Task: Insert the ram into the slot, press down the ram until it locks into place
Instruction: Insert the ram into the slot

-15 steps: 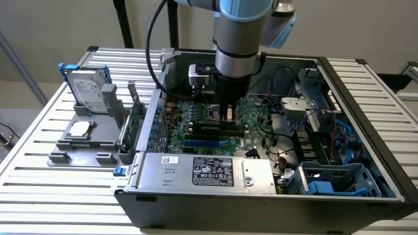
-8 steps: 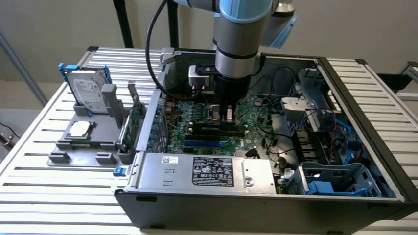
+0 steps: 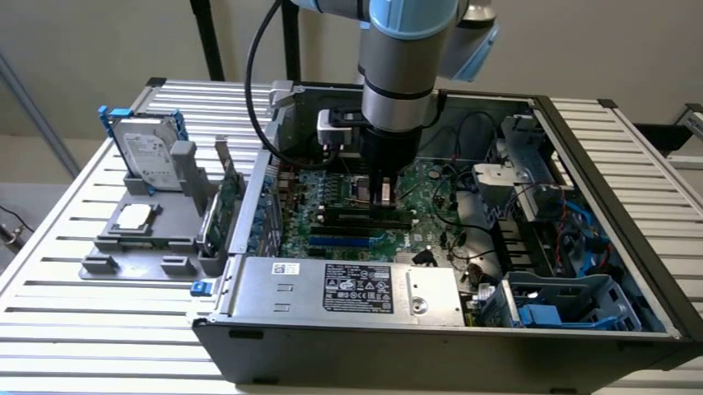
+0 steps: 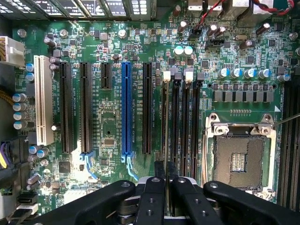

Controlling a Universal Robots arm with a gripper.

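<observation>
Gripper (image 4: pixel 165 171), fingers drawn almost together, is pinching the ram (image 4: pixel 164 126) on edge. It is standing along the slot (image 4: pixel 167 79) between the motherboard's (image 4: pixel 112 42) blue connector (image 4: pixel 126 112) and CPU socket (image 4: pixel 239 161), apparently aligned for seating.

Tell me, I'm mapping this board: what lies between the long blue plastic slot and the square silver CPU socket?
In the wrist view: one long black expansion slot, then the parallel black memory sockets.
</observation>
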